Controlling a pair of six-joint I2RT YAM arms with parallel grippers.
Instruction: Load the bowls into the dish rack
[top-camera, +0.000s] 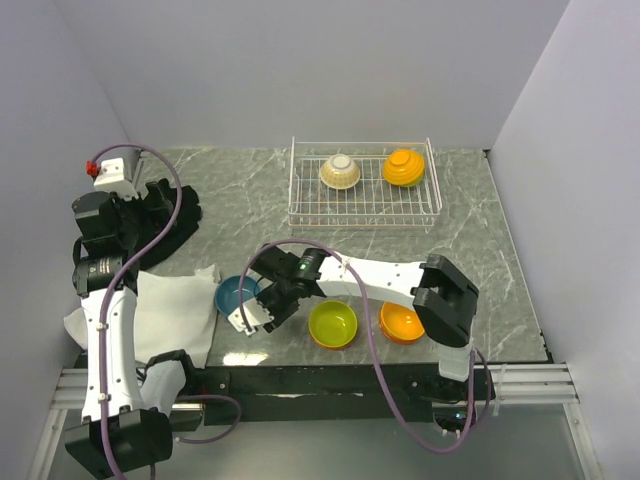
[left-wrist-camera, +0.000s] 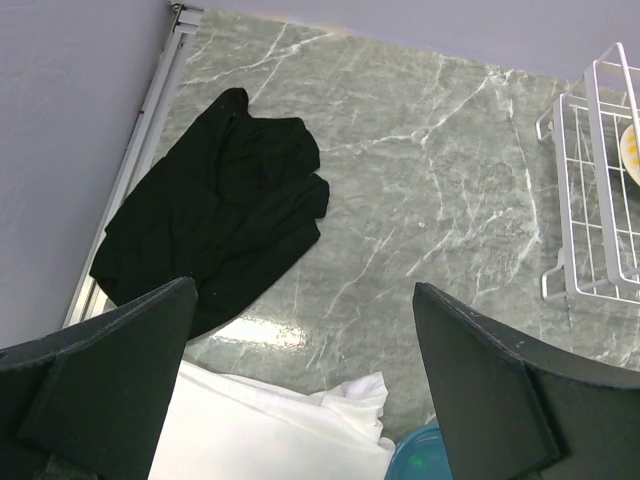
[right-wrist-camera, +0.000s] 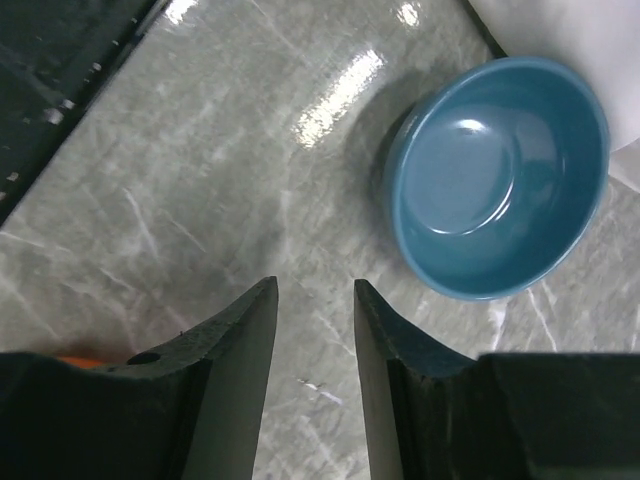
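Observation:
The white wire dish rack stands at the back. It holds an upturned white patterned bowl and an orange bowl. Near the front edge sit a teal-blue bowl, a lime green bowl and a second orange bowl. My right gripper hovers just to the right of the teal bowl, open and empty, over bare table. My left gripper is wide open and empty above the cloths at the left. The teal bowl's rim shows at its lower edge.
A black cloth lies at the left and also shows in the left wrist view. A white cloth lies in front of it, beside the teal bowl. The rack's corner shows at the right of the left wrist view. Grey walls surround the table.

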